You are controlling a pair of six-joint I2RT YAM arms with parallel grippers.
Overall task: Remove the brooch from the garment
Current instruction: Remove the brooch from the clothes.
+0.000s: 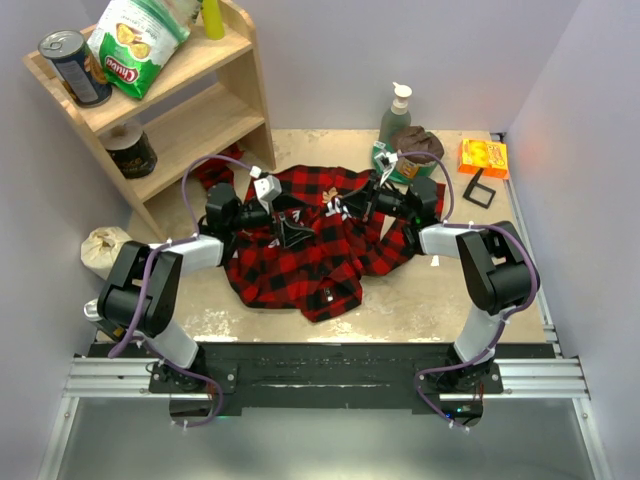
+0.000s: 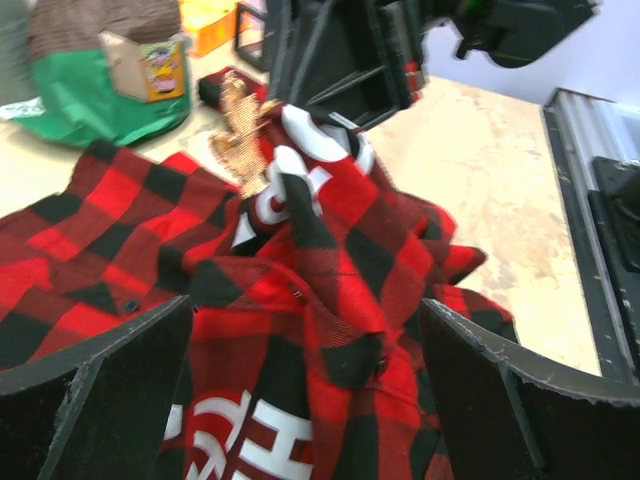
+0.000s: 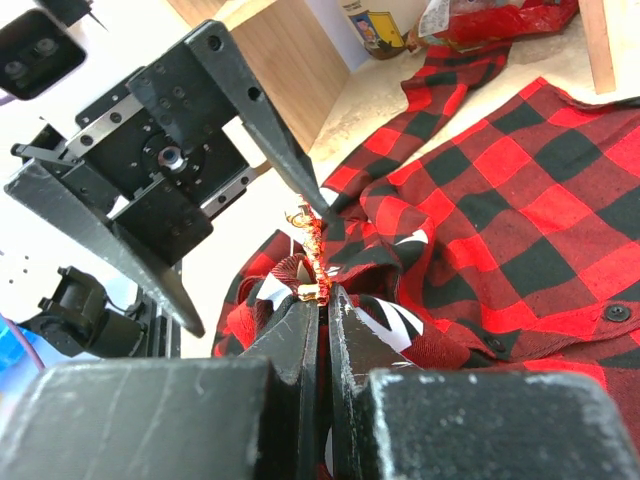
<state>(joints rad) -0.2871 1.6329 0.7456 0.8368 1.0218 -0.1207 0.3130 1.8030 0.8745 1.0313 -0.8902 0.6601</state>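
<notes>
The right claw [image 3: 318, 300] was shut tight on a raised fold of the garment [image 3: 520, 200]. The brooch [image 3: 310, 250] stood right at its tips, touching them. I could not tell if it was pinched too. The left claw [image 2: 305, 305] was wide, with one finger on each side of that fold. The rest of the garment lay crumpled on the desk [image 2: 480, 170].
</notes>
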